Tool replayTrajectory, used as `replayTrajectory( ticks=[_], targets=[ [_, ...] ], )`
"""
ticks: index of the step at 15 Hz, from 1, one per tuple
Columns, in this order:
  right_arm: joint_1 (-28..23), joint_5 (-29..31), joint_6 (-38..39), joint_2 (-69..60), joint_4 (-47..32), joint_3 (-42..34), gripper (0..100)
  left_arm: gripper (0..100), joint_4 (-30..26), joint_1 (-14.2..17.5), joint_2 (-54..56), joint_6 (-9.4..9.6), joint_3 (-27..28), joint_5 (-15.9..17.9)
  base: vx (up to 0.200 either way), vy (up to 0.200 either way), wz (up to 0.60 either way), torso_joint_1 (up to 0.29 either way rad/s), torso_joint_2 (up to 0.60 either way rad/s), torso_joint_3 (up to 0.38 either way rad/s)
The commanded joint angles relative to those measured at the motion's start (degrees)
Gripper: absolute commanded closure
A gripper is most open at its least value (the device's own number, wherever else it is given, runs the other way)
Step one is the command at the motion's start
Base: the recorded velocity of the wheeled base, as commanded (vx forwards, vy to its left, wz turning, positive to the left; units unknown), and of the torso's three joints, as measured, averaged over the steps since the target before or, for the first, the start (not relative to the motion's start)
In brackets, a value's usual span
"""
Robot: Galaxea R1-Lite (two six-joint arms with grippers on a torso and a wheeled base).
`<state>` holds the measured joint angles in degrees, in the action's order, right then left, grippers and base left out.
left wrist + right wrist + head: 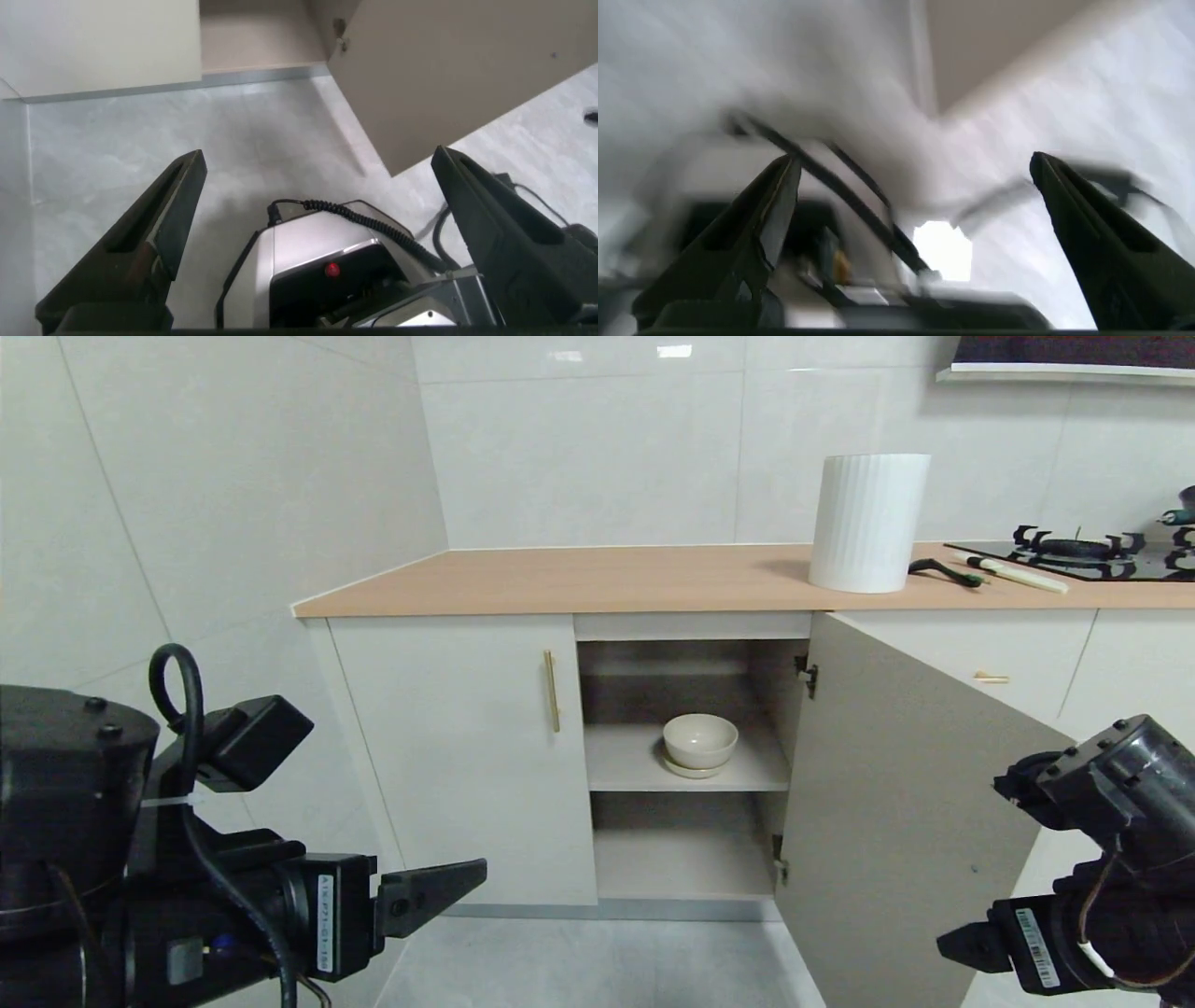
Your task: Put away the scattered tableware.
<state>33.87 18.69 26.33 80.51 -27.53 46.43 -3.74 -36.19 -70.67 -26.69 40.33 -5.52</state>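
Left end effector (457, 882) at the lower left of the head view, pointing right. In the left wrist view spread wide, two dark fingers (154, 233) far apart, nothing held between them, grey floor (112, 149) beyond. Right end effector (966, 947) at the lower right of the head view, low and just right of the open door (896, 784). In the right wrist view (badly blurred) likewise spread wide, fingers (747, 233) well apart, nothing gripped.

Further out, at the centre of the head view, cabinet (691, 625) under the table (607, 579), right door swung out toward the camera, left door (467, 756) shut, with a slim gold handle (552, 691). Inside, on the upper shelf (625, 765), a cream bowl (700, 740) upright, resting on a small plate (691, 771), roughly mid-shelf. Lower shelf (681, 863) beneath it.

On the wooden table, upper right of the frame, a tall white ribbed canister (868, 523). Just right of it a dark-handled utensil (945, 571) and a pale stick-like utensil (1016, 575), lying flat (exact kind hard to tell). Black gas hob (1074, 555) at the far right edge. Pale tiled walls (579, 448) behind and to the left.
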Motion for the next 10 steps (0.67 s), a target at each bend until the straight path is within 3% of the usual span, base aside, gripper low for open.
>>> replayTrajectory(
  ticks=[1,4,8,10],
  targets=[
    [-1.08,0.12,-0.40,-0.17,-2.88,1.11,0,0,0.05,-0.02,-0.08,-0.03,-0.07,-0.01,0.000,0.000,0.00,0.000,0.00,0.000],
    [-3.19,2.85,-0.76,-0.61,-7.37,2.35,0,0,0.05,-0.02,-0.08,-0.03,0.02,-0.01,0.000,0.000,0.00,0.000,0.00,0.000],
    [-16.46,5.04,-8.58,-0.61,-8.25,3.05,0,0,0.14,-0.02,-0.08,-0.03,0.02,-0.01,0.000,0.000,0.00,0.000,0.00,0.000],
    [-20.68,5.13,-9.98,-0.61,-8.07,3.66,0,0,0.14,-0.02,-0.08,-0.03,0.02,-0.01,0.000,0.000,0.00,0.000,0.00,0.000]
  ],
)
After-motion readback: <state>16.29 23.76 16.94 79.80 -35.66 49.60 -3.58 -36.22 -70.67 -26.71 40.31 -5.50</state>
